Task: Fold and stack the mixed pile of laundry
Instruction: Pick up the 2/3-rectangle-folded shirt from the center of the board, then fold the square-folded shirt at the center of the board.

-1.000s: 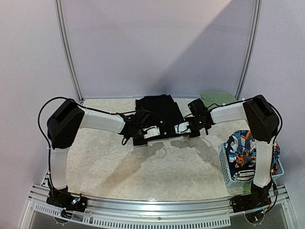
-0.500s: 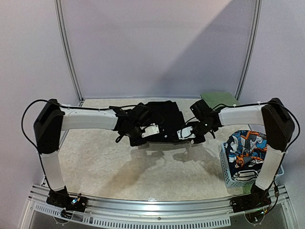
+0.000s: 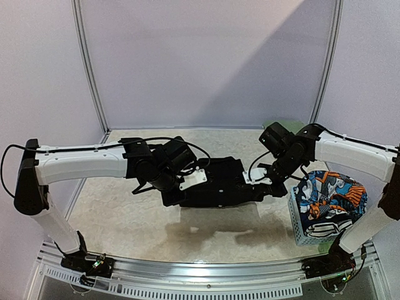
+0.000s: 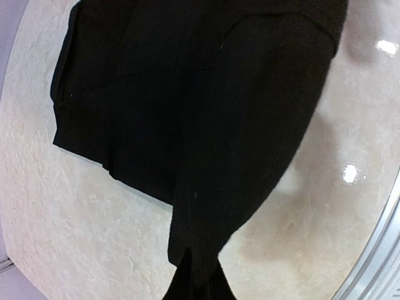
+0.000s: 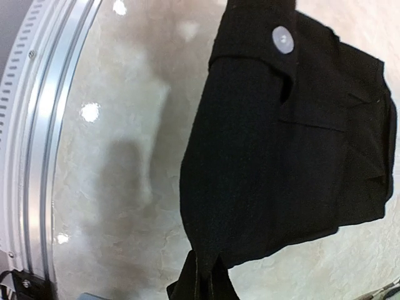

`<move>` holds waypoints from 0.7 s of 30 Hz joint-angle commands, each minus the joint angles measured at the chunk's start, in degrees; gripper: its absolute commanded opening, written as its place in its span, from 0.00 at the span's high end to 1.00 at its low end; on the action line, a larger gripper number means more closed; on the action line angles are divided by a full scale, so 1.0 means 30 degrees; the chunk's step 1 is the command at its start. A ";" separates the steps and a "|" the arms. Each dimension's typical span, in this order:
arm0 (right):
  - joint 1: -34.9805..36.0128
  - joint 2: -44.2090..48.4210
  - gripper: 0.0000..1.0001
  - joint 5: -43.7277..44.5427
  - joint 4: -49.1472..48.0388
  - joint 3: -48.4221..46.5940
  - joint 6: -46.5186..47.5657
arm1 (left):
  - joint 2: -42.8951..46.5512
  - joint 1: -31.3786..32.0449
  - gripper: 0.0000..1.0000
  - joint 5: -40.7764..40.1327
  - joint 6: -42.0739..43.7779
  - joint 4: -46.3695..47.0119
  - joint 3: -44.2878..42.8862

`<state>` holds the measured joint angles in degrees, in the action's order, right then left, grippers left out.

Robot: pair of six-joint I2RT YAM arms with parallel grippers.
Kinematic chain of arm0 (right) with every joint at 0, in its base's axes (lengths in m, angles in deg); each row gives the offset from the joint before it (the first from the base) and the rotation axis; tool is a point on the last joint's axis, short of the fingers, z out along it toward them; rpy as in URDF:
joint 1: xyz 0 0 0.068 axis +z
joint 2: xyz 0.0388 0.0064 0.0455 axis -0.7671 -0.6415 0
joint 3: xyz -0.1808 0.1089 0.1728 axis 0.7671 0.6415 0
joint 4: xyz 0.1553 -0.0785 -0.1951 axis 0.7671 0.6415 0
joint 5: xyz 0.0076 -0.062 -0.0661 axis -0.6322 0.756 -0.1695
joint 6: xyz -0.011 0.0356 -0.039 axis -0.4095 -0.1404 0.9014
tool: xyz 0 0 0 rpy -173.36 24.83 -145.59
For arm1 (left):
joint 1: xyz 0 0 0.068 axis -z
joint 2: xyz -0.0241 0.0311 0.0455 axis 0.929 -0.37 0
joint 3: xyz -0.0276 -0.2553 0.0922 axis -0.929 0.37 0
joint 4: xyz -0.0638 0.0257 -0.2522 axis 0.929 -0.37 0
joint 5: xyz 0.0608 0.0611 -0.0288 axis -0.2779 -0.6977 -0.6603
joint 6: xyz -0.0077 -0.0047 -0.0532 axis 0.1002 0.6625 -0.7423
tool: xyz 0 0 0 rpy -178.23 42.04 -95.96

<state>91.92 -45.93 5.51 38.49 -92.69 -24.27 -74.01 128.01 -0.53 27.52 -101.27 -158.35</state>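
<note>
In the overhead view we see the black garment (image 3: 219, 187) stretched across the lower middle of the frame, between the two arms. It is lifted off the table (image 3: 125, 212), and its shadow falls just below it. The left gripper (image 3: 174, 197) has its left end and the right gripper (image 3: 267, 187) has its right end, so the cloth hangs as a wide, slightly sagging band. In the left wrist view the garment fills the upper and middle part of the frame and narrows toward the bottom centre, where the jaws are pressed together on a pinch of its edge. They are as dark as the cloth, so we can only say that they seem clamped on it with no gap between them. In the right wrist view the cloth also narrows to the bottom centre, into jaws closed on its corner. A pale round button (image 5: 283, 39) sits on the garment near the top of that frame, and a metal rail (image 5: 37, 125) runs down its left side. At the lower right of the overhead view the pale blue basket (image 3: 299, 228) stands on the table. The cartoon-print garment (image 3: 331, 194), orange, blue and white, is heaped in it above the rim.
</note>
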 commanded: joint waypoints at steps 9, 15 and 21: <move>-0.3487 -0.3270 1.00 0.0251 0.1065 -0.6924 -0.1425 | -0.1728 -0.2300 1.00 -0.1706 0.0444 -0.0263 -0.3697; -0.4635 -0.6000 1.00 0.0818 -0.0019 -0.9508 -0.1854 | -0.3755 -0.4350 1.00 -0.1512 0.1166 0.1960 -0.6028; -0.5565 -0.8772 1.00 0.0933 -0.1407 -1.1299 -0.3589 | -0.7133 -0.5499 1.00 -0.2083 0.1892 0.2347 -0.9654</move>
<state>76.90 -67.94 7.11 37.31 -123.73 -30.85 -90.25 113.41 -4.71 31.15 -95.98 -181.67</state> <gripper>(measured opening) 0.023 0.019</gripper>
